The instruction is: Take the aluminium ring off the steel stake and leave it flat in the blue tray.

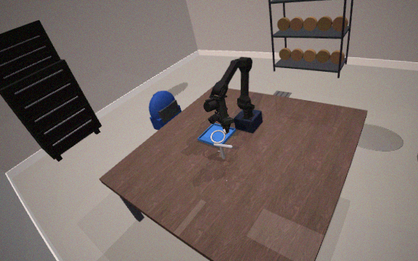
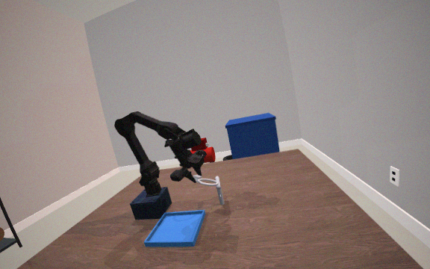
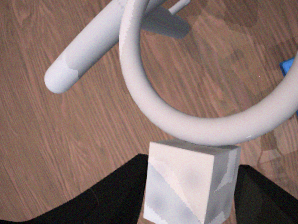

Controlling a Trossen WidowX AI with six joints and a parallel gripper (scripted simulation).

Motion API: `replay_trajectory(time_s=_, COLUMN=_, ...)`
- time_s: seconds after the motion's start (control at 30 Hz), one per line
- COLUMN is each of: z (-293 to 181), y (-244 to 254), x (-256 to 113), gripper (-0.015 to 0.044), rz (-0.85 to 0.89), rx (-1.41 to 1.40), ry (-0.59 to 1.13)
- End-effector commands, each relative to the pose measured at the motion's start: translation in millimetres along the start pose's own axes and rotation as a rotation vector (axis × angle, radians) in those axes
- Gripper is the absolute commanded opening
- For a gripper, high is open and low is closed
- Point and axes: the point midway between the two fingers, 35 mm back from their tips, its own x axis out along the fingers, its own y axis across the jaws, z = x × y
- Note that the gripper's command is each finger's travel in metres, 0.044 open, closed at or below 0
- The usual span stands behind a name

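So the smooth, pale metal ring (image 1: 212,141) (image 2: 208,184) (image 3: 200,131) is held up off the wood-grain table (image 1: 267,159) (image 2: 275,217) (image 3: 55,130), its blocky tab (image 3: 182,177) gripped by the black claw (image 1: 226,130) (image 2: 198,178) (image 3: 193,169). The hoop sticks out just beyond the fingertips, off the rounded grey stake (image 1: 223,152) (image 2: 220,195) (image 3: 87,45) and not yet down in the shallow blue tray (image 1: 205,141) (image 2: 169,244) (image 3: 288,66).
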Motion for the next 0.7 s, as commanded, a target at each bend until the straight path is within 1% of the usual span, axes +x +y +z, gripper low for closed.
replay_trajectory(time_s=0.0, z=-2.1, y=-3.4, x=1.5, gripper=0.0000, rz=0.021, rx=-0.048, ry=0.052)
replay_trajectory(time_s=0.33, z=-0.2, y=-10.3, x=-4.2, gripper=0.0000, rz=0.108, rx=-0.171, ry=0.123)
replay_trajectory(time_s=0.67, z=3.5, y=-16.2, x=-12.1, gripper=0.0000, rz=0.220, rx=-0.284, ry=0.157)
